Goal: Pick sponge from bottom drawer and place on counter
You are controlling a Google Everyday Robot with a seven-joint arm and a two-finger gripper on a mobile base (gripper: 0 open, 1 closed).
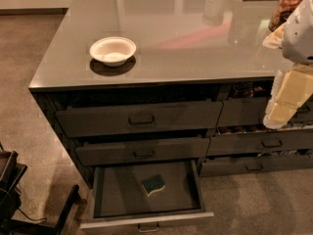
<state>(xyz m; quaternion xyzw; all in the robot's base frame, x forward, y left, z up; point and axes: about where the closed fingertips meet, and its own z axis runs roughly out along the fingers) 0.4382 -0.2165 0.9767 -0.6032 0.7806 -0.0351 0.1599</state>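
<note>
The sponge (153, 184), dark green on top with a pale yellow layer, lies flat near the middle of the open bottom drawer (112, 190). The drawer is pulled out at the foot of the cabinet, with a light front edge and a small bar handle (148, 226). The counter (186, 48) is a glossy grey top above the drawers. My gripper (277, 117) hangs at the right edge of the view, in front of the right-hand drawers, well above and to the right of the sponge. It holds nothing that I can see.
A white bowl (113, 50) sits on the counter's left front. Jars and containers (286, 4) stand at the counter's back right. Two closed drawers (142, 119) are above the open one. A dark part of the base (10, 180) is at lower left.
</note>
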